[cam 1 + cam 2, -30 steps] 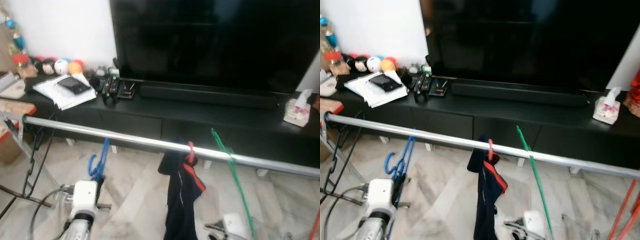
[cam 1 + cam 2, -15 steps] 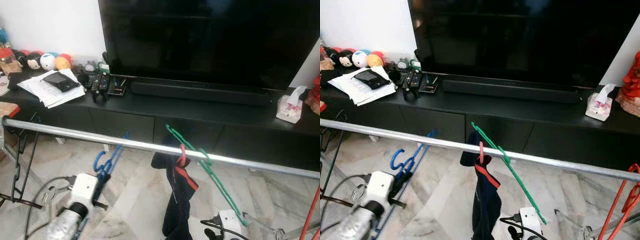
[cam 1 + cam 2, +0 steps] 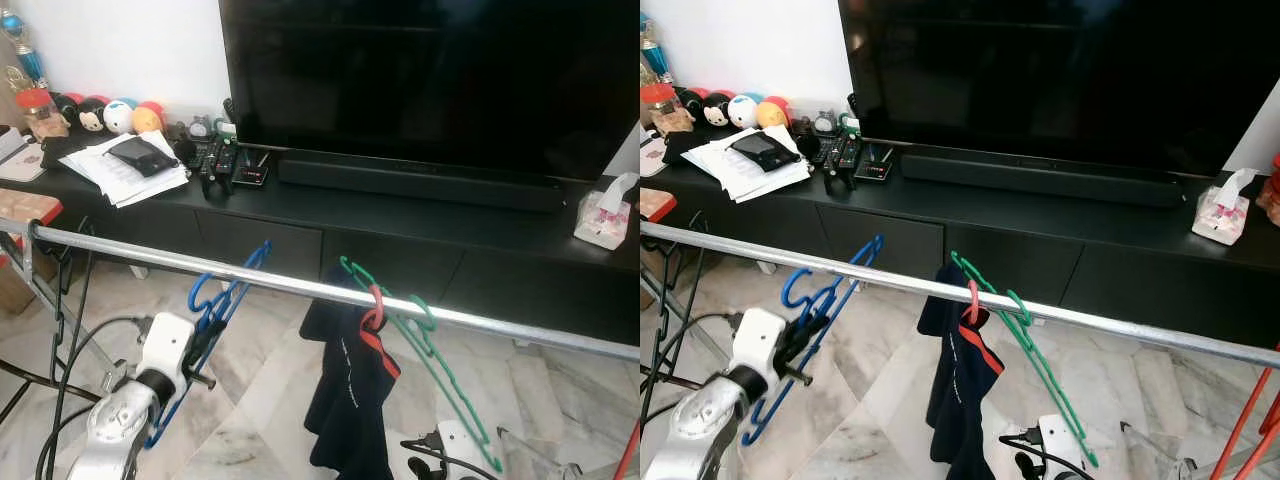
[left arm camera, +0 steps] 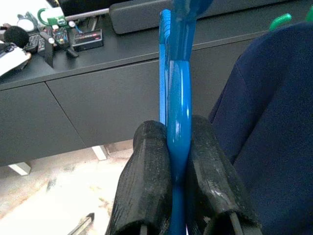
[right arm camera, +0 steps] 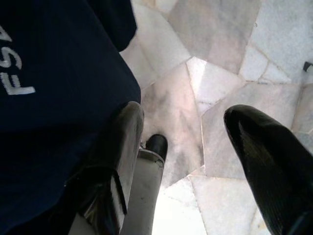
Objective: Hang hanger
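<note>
The rail (image 3: 300, 287) ran off both side edges. A red hanger (image 3: 1250, 415) at far right was cropped. Remote controls (image 3: 222, 165) were too small to distinguish.

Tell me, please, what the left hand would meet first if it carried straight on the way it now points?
Most likely the metal rail. The left hand, shut on the blue hanger, points forward and slightly down, and the hanger's top already reaches the rail. Beyond that stands the black TV cabinet, though depth is hard to judge.
</note>
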Robot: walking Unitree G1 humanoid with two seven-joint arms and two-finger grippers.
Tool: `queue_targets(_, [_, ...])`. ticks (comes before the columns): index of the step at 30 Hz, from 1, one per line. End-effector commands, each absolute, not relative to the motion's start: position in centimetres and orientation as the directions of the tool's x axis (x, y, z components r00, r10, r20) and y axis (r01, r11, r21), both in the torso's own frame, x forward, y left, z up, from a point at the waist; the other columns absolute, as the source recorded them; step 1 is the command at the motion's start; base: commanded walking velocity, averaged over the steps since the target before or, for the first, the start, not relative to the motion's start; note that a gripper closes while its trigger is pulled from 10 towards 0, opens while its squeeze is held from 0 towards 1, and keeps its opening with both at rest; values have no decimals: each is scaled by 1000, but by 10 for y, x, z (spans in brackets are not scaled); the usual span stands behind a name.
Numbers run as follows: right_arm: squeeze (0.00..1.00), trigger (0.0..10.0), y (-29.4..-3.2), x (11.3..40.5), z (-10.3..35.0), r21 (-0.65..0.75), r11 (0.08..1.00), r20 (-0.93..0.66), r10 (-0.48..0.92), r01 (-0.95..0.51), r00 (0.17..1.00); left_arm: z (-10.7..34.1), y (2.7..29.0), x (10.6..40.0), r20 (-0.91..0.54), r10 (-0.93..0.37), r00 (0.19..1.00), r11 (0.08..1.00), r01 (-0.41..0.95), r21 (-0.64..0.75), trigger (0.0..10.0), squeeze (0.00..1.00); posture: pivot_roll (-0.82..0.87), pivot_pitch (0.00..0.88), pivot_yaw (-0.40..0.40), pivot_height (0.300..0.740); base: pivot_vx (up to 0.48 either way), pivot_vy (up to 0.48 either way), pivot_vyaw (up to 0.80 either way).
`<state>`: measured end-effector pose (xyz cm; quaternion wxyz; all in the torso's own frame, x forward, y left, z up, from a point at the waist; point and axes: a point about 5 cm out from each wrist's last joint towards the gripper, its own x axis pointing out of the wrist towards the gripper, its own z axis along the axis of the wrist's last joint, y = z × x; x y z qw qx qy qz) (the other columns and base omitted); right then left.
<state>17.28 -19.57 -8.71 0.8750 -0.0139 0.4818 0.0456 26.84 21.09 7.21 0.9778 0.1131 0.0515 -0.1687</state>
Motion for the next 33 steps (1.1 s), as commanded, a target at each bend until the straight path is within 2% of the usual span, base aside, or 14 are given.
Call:
queue_targets(1, [0, 10000, -196, 173, -87, 14, 995, -845, 63, -96, 531, 69, 215, 272, -158, -286, 945, 926, 315, 208, 10000, 0, -27, 30, -35, 740, 0, 0, 0])
queue_targets(5, [0, 10000, -196, 173, -87, 14, 995, -845, 63, -96, 531, 69, 215, 287, -158, -229, 960, 944, 259, 203, 10000, 0, -33, 30, -36, 740, 0, 0, 0])
queue_targets(16, [0, 10000, -196, 173, -87, 15, 996, -844, 62, -93, 533, 72, 203, 314, -170, -210, 963, 952, 240, 187, 10000, 0, -42, 34, -33, 740, 0, 0, 0])
queue_targets(21, [0, 10000, -195, 173, -87, 15, 996, -844, 62, -91, 533, 68, 202, 316, -215, -215, 953, 948, 257, 190, 10000, 0, -43, 35, -30, 740, 0, 0, 0])
queue_targets(28, [0, 10000, -195, 173, -87, 17, 996, -844, 61, -87, 534, 52, 204, 304, -267, -240, 933, 934, 297, 201, 10000, 0, -46, 39, -28, 740, 0, 0, 0])
queue_targets(29, [0, 10000, -195, 173, -87, 18, 996, -844, 61, -86, 534, 52, 205, 302, -261, -234, 936, 937, 289, 195, 10000, 400, -46, 39, -28, 740, 0, 0, 0])
queue_targets(30, [0, 10000, -195, 173, -87, 18, 996, -844, 61, -86, 534, 52, 205, 302, -260, -233, 937, 938, 287, 194, 10000, 1000, -46, 39, -28, 740, 0, 0, 0])
queue_targets(33, [0, 10000, -195, 173, -87, 18, 996, -843, 62, -86, 534, 55, 209, 300, -236, -219, 947, 948, 264, 179, 10000, 1000, -43, 40, -27, 740, 0, 0, 0])
